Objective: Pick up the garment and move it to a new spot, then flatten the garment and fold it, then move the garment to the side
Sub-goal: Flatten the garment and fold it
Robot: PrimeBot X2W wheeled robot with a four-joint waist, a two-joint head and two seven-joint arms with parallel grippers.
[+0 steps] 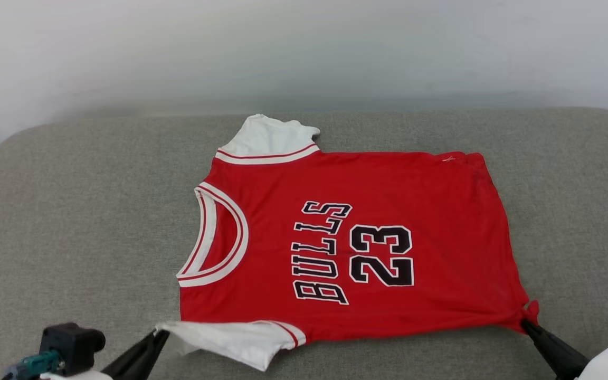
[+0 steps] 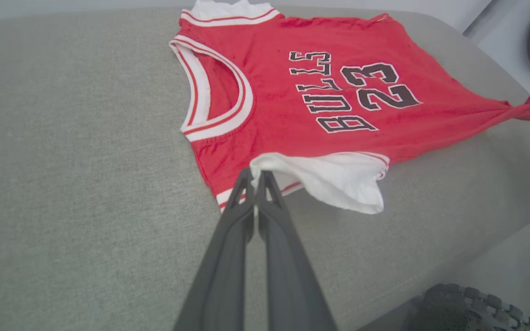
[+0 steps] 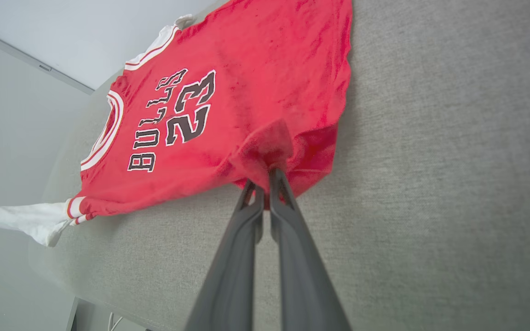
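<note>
While both arms reach in from the near edge of the grey cushion (image 1: pixel 72 211), each has its fingers pressed together on cloth: the left gripper (image 1: pixel 159 333) is clamped on the tip of the near sleeve (image 1: pixel 230 340), a white flap lifted well off the surface, and the right gripper (image 1: pixel 526 323) is pinched on the hem corner (image 1: pixel 532 310), which bunches into a small red knot at its tips. Between the two grips the near side of the garment (image 1: pixel 388 195) runs in a fairly taut line. Beyond that, the red body lies face up on the cushion, spread wide with only light wrinkles, the black lettering (image 1: pixel 354 253) readable and turned sideways to the robot. The striped neckline (image 1: pixel 219 237) opens toward the robot's left, and the far sleeve (image 1: pixel 267 134) lies a little crumpled at the back, near the cushion's rear edge and the pale wall (image 1: pixel 304 53) behind. Judging from this, the jersey has its place on the cushion and the flattening is well along, with the near sleeve and far sleeve not yet smoothed. No fold has been made, and the final move to the side is not yet done.
</note>
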